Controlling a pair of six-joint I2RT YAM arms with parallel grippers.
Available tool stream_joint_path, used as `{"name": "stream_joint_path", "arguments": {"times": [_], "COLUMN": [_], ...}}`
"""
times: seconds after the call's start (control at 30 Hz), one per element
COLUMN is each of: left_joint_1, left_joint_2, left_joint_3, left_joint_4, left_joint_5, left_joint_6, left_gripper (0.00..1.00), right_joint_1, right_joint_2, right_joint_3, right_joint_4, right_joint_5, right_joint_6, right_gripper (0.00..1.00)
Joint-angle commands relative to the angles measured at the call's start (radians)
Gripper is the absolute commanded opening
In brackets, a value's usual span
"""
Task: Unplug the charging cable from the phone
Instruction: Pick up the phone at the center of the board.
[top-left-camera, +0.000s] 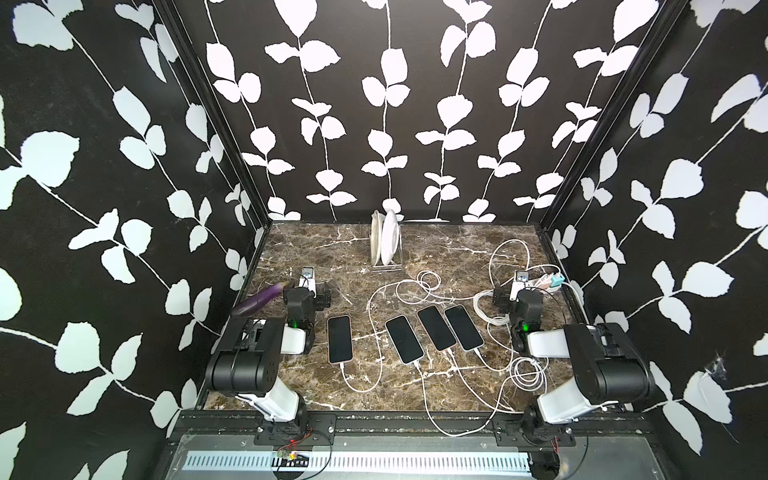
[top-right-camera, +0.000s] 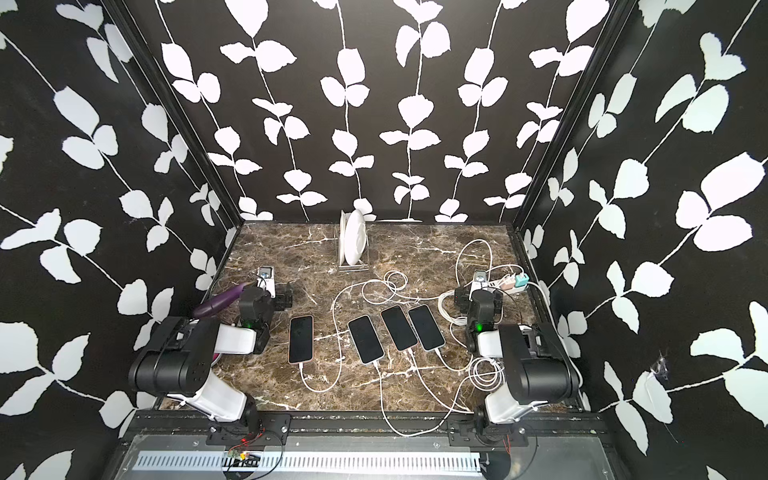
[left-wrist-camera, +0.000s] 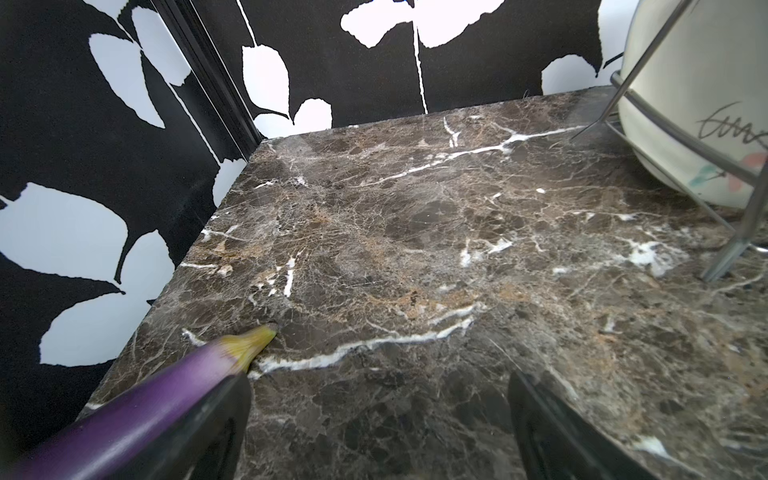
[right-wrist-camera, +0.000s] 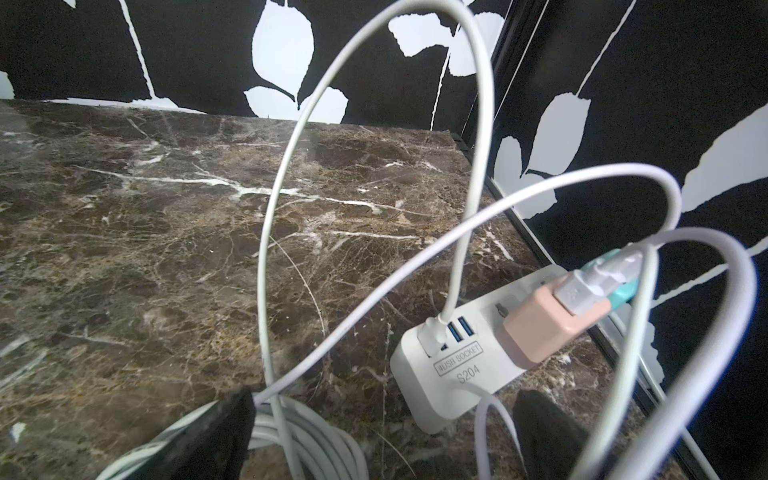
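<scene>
Four flat, glossy black phones (top-left-camera: 404, 338) side by side across the middle of the brown, white-veined marble surface (top-left-camera: 316, 249), a thin white charging cable (top-left-camera: 360, 391) plugged into each near end. Left hand (left-wrist-camera: 380, 424) spread wide, empty, just beside a smooth purple eggplant (left-wrist-camera: 137, 411). Right hand (right-wrist-camera: 380, 432) likewise agape, empty, above a coiled white cord (right-wrist-camera: 316, 440), near a blocky white plastic power strip (right-wrist-camera: 457, 365).
</scene>
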Motion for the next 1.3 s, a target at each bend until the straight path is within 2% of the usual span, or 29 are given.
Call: {"name": "stream_joint_path", "arguments": {"times": [0.0,0.4,0.47,0.53,0.6,0.63,0.7,0.73,0.77,0.8,0.83,0.87,0.9,0.93,1.0,1.03,1.1,1.13,1.2,1.27], "left_joint_1": [0.005,0.005,0.003,0.005,0.004,0.003,0.004,0.004,-0.001,-0.012,-0.027,-0.048,-0.075,-0.122,-0.212,-0.266,-0.378,-0.427,-0.521,-0.598], "left_joint_2": [-0.008,-0.012,-0.066,-0.168,-0.231,-0.267,-0.317,-0.326,-0.33,-0.338,-0.346,-0.357,-0.367,-0.382,-0.402,-0.409,-0.427,-0.432,-0.441,-0.443], "left_joint_3": [0.015,0.013,0.053,0.167,0.235,0.267,0.357,0.405,0.442,0.472,0.493,0.506,0.513,0.52,0.52,0.518,0.508,0.502,0.487,0.469], "left_joint_4": [-0.002,-0.002,-0.131,-0.411,-0.508,-0.555,-0.728,-0.818,-0.879,-0.931,-0.965,-0.992,-1.012,-1.046,-1.089,-1.11,-1.143,-1.155,-1.173,-1.171], "left_joint_5": [0.013,0.01,-0.042,-0.109,-0.196,-0.223,-0.232,-0.217,-0.177,-0.141,-0.119,-0.088,-0.069,-0.069,-0.09,-0.109,-0.168,-0.191,-0.236,-0.263], "left_joint_6": [-0.005,-0.005,-0.021,-0.047,-0.088,-0.117,-0.217,-0.272,-0.319,-0.365,-0.417,-0.458,-0.484,-0.519,-0.538,-0.531,-0.506,-0.494,-0.494,-0.505], "left_gripper": [0.98,0.98,0.98,0.98,0.97,0.96,0.92,0.89,0.86,0.84,0.82,0.81,0.79,0.78,0.77,0.76,0.76,0.76,0.76,0.76], "right_joint_1": [-0.002,-0.002,-0.002,-0.002,0.017,0.052,0.099,0.106,0.105,0.104,0.104,0.1,0.084,0.064,0.083,0.108,0.161,0.175,0.179,0.162], "right_joint_2": [0.0,0.0,-0.003,-0.033,-0.104,-0.17,-0.302,-0.382,-0.452,-0.5,-0.535,-0.566,-0.586,-0.573,-0.497,-0.47,-0.433,-0.431,-0.477,-0.561], "right_joint_3": [0.009,0.012,0.008,0.007,0.008,0.035,0.145,0.216,0.276,0.298,0.241,0.178,0.184,0.258,0.411,0.474,0.57,0.589,0.569,0.499], "right_joint_4": [0.029,0.018,0.027,-0.007,-0.038,-0.113,-0.399,-0.591,-0.777,-0.866,-0.831,-0.757,-0.817,-0.966,-1.258,-1.363,-1.602,-1.661,-1.674,-1.58], "right_joint_5": [0.003,0.005,0.05,0.119,0.126,0.188,0.349,0.357,0.311,0.254,0.222,0.26,0.247,0.173,0.174,0.2,0.322,0.352,0.374,0.273], "right_joint_6": [-0.005,-0.004,0.015,0.04,0.006,-0.011,0.029,0.103,0.161,0.217,0.257,0.346,0.429,0.48,0.549,0.588,0.748,0.774,0.775,0.697], "right_gripper": [1.0,1.0,1.0,1.0,0.99,0.99,0.99,0.99,0.99,0.99,0.99,0.99,1.0,0.96,0.96,0.99,1.0,0.99,0.95,0.95]}}
